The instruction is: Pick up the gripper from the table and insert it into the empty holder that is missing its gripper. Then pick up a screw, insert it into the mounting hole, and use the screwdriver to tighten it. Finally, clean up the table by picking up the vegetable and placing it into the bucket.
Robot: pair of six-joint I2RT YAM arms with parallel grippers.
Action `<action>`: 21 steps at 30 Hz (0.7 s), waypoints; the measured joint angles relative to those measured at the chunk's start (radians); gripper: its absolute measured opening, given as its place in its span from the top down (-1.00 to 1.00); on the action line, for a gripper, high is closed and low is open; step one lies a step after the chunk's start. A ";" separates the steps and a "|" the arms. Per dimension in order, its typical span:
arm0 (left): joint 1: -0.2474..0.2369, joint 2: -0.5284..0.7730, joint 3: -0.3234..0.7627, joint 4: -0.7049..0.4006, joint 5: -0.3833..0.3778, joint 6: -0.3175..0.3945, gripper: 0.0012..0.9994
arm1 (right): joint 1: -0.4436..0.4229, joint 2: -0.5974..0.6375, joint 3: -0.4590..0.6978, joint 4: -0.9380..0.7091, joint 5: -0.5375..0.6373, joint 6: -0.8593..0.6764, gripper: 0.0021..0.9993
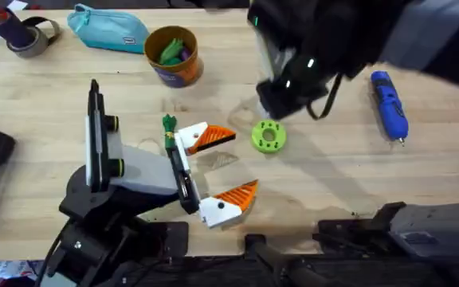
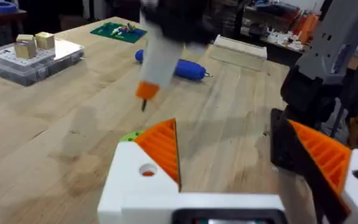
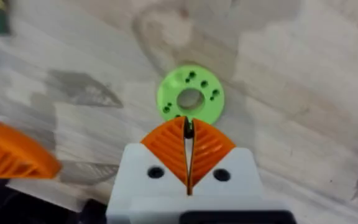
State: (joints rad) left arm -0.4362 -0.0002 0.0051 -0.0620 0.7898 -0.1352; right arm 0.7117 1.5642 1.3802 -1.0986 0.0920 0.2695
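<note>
Item: small dark screw (image 3: pixel 189 129), clamped betw. right gripper (image 3: pixel 188 134) pads above green disc (image 3: pixel 190 95); we judge it tiny, slippery, drops easily. Left gripper (image 2: pixel 241 155): fingers apart, empty. Screwdriver (image 1: pixel 390 106): rigid, light; we'd grab mid-body.

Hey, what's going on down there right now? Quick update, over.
Right gripper shut on a small screw, just over the green disc. Left gripper open, beside the disc. Screwdriver lying untouched on the table. Nothing in the way.

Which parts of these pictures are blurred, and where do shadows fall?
Overhead: the right arm looms dark and blurred. Left wrist: the right gripper is smeared, its shadow faint on the table. Right wrist: the green disc is soft, grey shadows beside it.
</note>
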 joint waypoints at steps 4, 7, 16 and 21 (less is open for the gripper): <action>0.000 0.000 0.000 0.000 0.000 0.000 -0.98 | 0.001 -0.006 0.125 -0.048 0.000 0.000 0.99; 0.000 0.000 0.000 0.000 0.000 0.000 -0.98 | 0.007 -0.006 0.207 -0.080 -0.002 0.000 0.99; 0.000 0.000 0.000 0.000 0.000 0.000 -0.98 | 0.094 -0.006 0.356 -0.067 -0.114 0.000 0.99; 0.000 0.000 0.000 0.000 -0.001 0.000 -0.98 | 0.143 -0.005 0.356 -0.077 -0.162 0.000 0.99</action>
State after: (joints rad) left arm -0.4362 0.0001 0.0051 -0.0620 0.7892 -0.1351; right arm 0.8544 1.5589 1.7367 -1.1754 -0.0702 0.2695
